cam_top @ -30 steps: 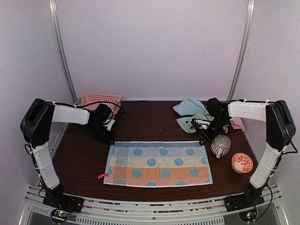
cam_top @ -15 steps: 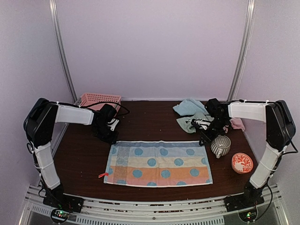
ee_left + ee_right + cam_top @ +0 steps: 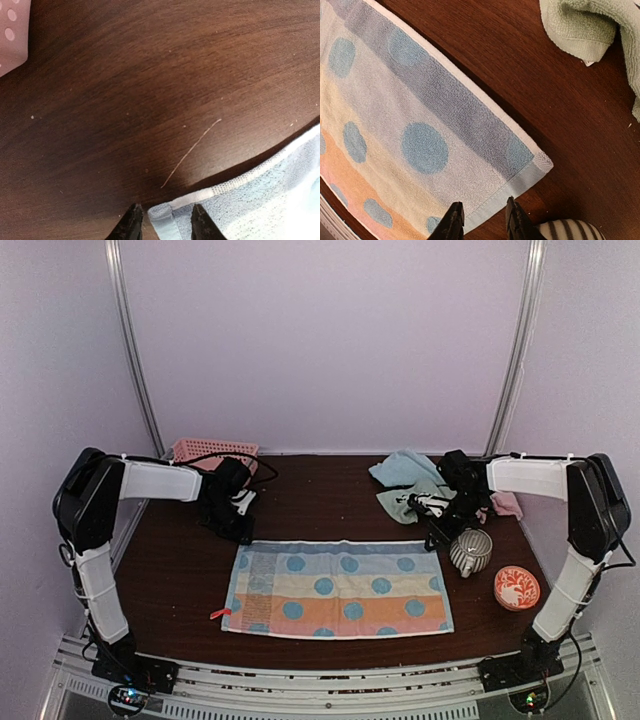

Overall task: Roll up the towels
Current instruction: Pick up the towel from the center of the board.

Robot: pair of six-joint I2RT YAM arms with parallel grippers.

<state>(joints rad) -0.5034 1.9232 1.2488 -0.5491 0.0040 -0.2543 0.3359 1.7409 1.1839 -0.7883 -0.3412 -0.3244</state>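
- Towel (image 3: 335,588) spotted, flat on tabletop (image 3: 320,500), between both hands.
- Left hand (image 3: 166,225) released, towel corner between its fingers.
- Right hand (image 3: 484,220) released, towel edge between its fingers, corner just ahead.

The top camera looked down from behind over the whole tabletop (image 3: 180,570). The 2 wrist cameras looked down from close, each sharing a spotted towel (image 3: 338,588) corner with it.

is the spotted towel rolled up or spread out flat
Spread flat: the spotted towel lies as a full rectangle on the table, all four corners out, no roll or fold started.
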